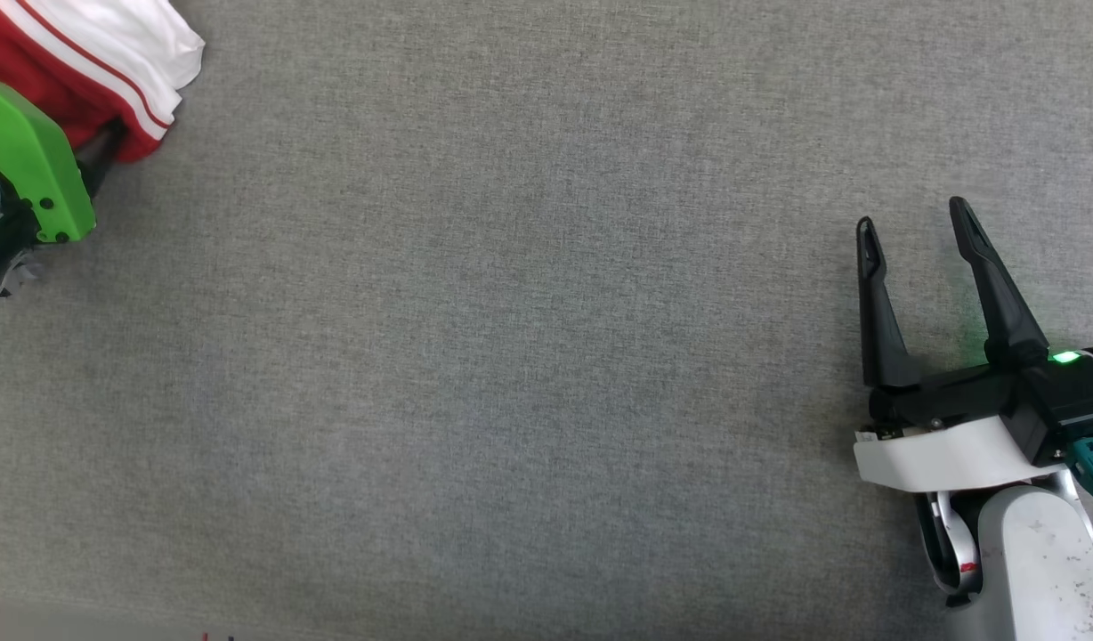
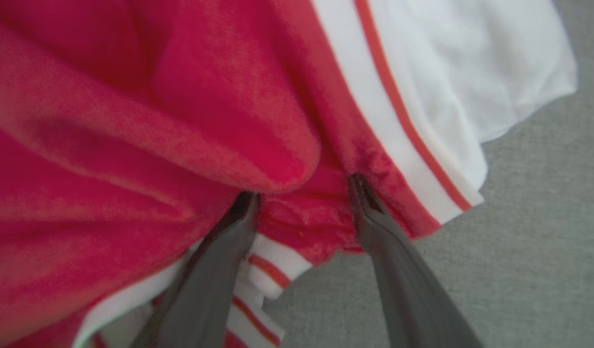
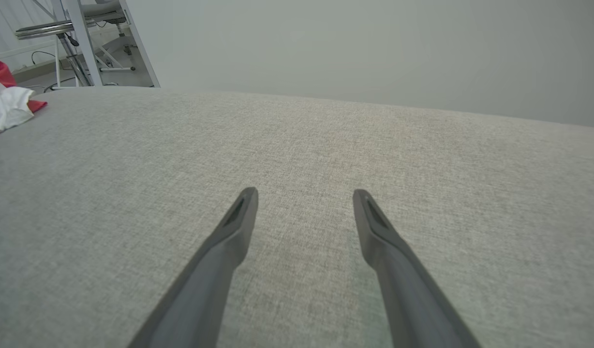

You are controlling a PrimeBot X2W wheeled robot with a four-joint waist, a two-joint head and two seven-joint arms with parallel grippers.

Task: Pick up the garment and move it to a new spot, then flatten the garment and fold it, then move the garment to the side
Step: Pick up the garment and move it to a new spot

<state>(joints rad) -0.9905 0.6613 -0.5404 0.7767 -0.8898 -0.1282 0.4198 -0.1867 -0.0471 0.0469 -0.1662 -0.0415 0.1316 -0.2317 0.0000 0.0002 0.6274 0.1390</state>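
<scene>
The garment (image 1: 84, 53), red with a white sleeve and red-and-white striped trim, lies bunched at the far left corner of the grey cloth-covered table (image 1: 511, 356). My left gripper (image 2: 302, 186) is open, its two dark fingers pushed into the red folds of the garment (image 2: 181, 121), with a wad of fabric between them. In the head view its green cover (image 1: 30, 169) hides part of the cloth. My right gripper (image 1: 911, 215) stands open over bare table at the right, far from the garment (image 3: 7, 101). The right gripper (image 3: 304, 193) has nothing between its fingers.
The grey table surface stretches wide between the two arms. Beyond its far edge, in the right wrist view, stand a metal frame and chair legs (image 3: 79, 43) on the floor. A pale wall lies behind.
</scene>
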